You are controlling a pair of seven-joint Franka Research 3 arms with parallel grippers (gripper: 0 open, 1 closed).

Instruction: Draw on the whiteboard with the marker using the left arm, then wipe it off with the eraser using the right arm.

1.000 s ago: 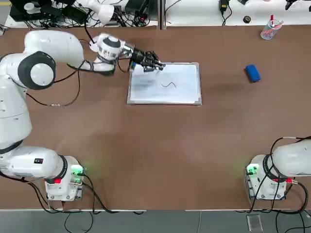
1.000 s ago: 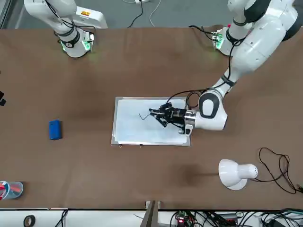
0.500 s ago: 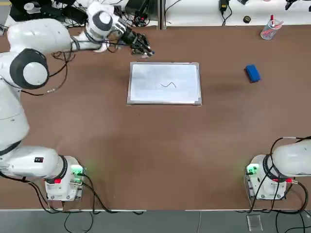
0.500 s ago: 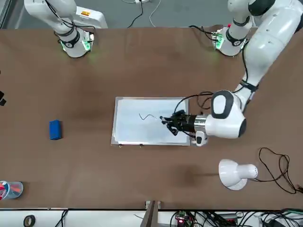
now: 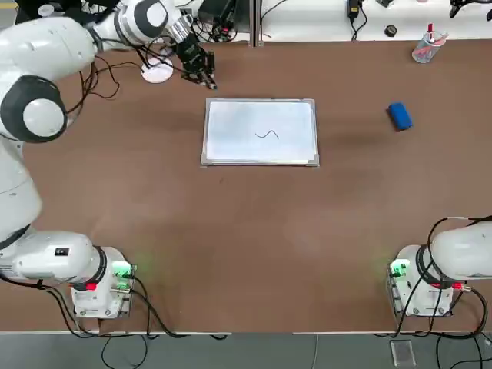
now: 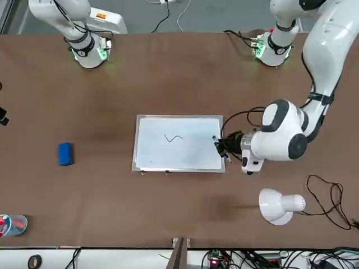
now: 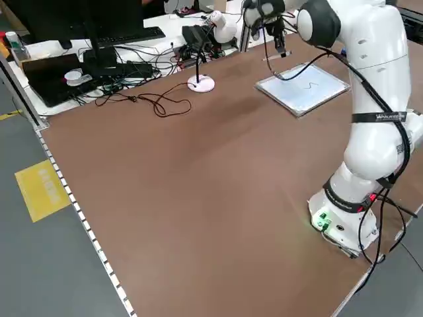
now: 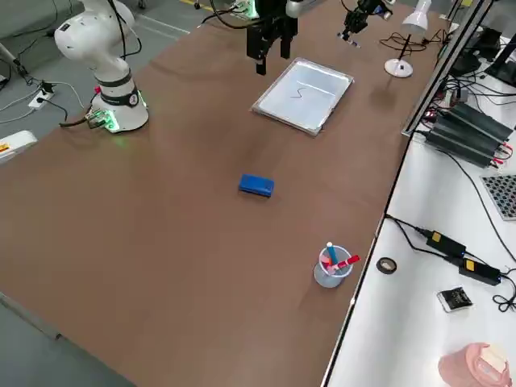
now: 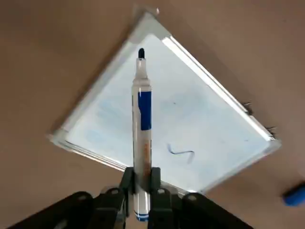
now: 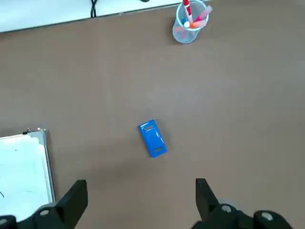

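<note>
The whiteboard [image 5: 260, 154] lies flat mid-table with a small dark squiggle [image 5: 266, 135] near its middle. My left gripper [image 5: 204, 75] hovers just off the board's far left corner, shut on the marker [image 9: 142, 125], a white pen with a blue band. In the left wrist view the pen's dark tip points toward the whiteboard [image 9: 205, 124] and is lifted off it. The blue eraser [image 5: 399, 115] rests on the table to the board's right, untouched. My right gripper [image 10: 139, 200] hangs open high above the eraser [image 10: 152, 138].
A clear cup of pens [image 5: 425, 48] stands at the far right edge. A white desk lamp [image 6: 279, 205] with its cable sits by the far left, close to the left gripper. Cables and electronics crowd the bench [image 8: 451, 242] beyond the table.
The left gripper lifted off the whiteboard's far left part and swung out past its far left corner, still holding the marker. The squiggle stays. The right arm is unmoved.
</note>
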